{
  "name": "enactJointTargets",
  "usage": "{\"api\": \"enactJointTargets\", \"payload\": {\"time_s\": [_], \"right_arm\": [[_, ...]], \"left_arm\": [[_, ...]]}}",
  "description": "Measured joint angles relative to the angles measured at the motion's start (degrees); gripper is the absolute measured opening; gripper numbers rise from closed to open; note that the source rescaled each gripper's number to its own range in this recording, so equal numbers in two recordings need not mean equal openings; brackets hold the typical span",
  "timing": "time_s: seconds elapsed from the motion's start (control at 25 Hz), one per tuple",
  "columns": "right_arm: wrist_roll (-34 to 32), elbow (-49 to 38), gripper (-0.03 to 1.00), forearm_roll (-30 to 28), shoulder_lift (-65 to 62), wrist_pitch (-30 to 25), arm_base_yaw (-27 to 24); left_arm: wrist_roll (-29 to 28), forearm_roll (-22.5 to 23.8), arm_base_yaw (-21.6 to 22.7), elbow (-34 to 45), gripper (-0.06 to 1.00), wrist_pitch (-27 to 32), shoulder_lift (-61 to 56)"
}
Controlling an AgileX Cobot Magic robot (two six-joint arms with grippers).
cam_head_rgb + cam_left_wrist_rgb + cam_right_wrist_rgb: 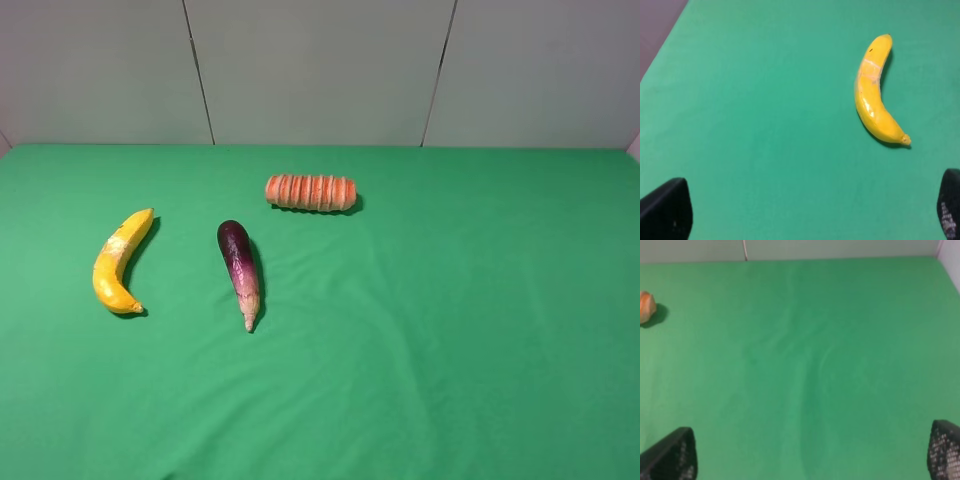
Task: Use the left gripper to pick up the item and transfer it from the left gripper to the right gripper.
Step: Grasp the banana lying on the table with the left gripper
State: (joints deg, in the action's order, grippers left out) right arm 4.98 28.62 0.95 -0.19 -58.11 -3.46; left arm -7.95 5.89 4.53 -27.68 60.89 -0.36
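Lab-type test setup: counter [470, 340] covered in plain green cloth, bare grey panel wall [320, 70] behind, seams visible.

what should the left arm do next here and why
Probably bring the left gripper over the middle of the banana, then lower it. Its fingers are spread wide and hold nothing. The banana lies flat on the green cloth ahead of them, well apart from the eggplant, so a grasp looks unobstructed.
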Motion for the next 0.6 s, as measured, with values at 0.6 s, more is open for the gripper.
{"api": "enactJointTargets", "payload": {"time_s": [0.6], "right_arm": [[0.0,0.0,1.0,0.0,0.0,0.0,0.0]], "left_arm": [[0.0,0.0,0.0,0.0,0.97,0.0,0.0]]}}
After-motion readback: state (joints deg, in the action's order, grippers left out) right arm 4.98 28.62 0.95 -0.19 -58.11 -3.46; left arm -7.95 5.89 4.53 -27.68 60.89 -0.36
